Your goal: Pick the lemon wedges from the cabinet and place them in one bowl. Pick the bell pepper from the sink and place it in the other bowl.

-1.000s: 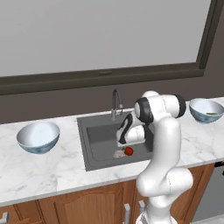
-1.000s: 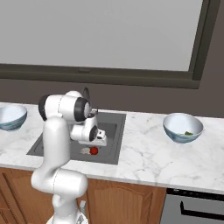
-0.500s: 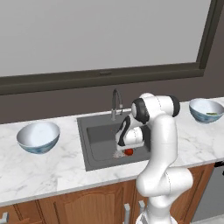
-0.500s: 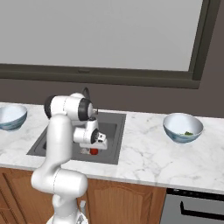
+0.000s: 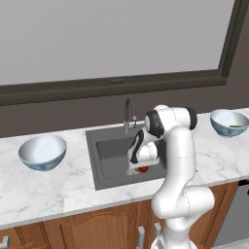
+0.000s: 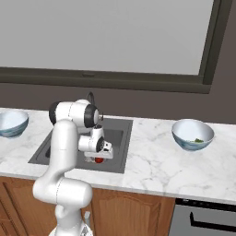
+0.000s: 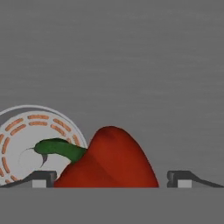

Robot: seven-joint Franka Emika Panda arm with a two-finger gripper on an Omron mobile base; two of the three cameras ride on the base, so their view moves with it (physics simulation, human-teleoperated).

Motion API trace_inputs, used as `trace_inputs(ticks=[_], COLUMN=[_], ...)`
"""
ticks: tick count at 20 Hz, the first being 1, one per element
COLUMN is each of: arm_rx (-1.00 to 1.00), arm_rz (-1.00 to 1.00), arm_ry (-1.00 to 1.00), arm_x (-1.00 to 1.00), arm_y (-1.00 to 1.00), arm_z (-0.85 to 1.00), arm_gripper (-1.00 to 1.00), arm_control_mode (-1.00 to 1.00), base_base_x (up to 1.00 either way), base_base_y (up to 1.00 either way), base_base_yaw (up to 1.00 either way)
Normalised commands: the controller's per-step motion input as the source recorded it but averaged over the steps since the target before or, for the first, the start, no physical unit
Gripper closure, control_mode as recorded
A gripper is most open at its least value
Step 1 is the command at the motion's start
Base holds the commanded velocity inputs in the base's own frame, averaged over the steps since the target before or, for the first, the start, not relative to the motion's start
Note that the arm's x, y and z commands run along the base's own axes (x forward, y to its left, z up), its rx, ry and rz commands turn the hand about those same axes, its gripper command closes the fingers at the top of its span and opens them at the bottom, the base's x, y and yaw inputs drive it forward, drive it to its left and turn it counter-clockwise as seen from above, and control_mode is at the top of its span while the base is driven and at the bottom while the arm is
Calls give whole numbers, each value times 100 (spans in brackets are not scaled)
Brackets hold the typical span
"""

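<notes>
The bell pepper (image 7: pixel 111 159) lies on the floor of the sink (image 5: pixel 109 151), red with a curled green stem pointing toward the pale round drain (image 7: pixel 26 140), which it partly covers. In the hand view its lower part is cut off at the bottom, so how it rests on the basin cannot be made out. The gripper (image 7: pixel 111 179) is down over it with its fingertips (image 7: pixel 41 178) set wide apart, one on each side of the pepper and clear of its skin; the jaws are spread and hold nothing. From the left base view the pepper (image 5: pixel 142 169) is only a small red patch under the hand, and in the right base view (image 6: pixel 98 160) it is likewise mostly hidden by the wrist.

The curved tap (image 5: pixel 129 114) stands at the back edge of the basin. On the marble counter (image 5: pixel 44 189) one bowl (image 5: pixel 43 152) sits well to the left of the sink, white inside. The other bowl (image 6: pixel 192 134) sits well to the right and holds small yellow-green bits, the lemon wedges (image 6: pixel 198 140), too small to count.
</notes>
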Motion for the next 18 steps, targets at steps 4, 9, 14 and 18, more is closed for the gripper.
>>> trace_inputs(ticks=[4,9,14,18], arm_rx=[0,0,0,0], arm_rz=[0,0,0,0], arm_ry=[-1,0,-1,-6], arm_x=[0,0,-2,0], arm_y=[0,0,0,0], arm_z=[0,0,11,30], arm_gripper=[100,100,100,100], arm_control_mode=[-100,-100,-100,-100], base_base_x=[0,0,0,0], base_base_y=[0,0,0,0], base_base_yaw=[0,0,0,0])
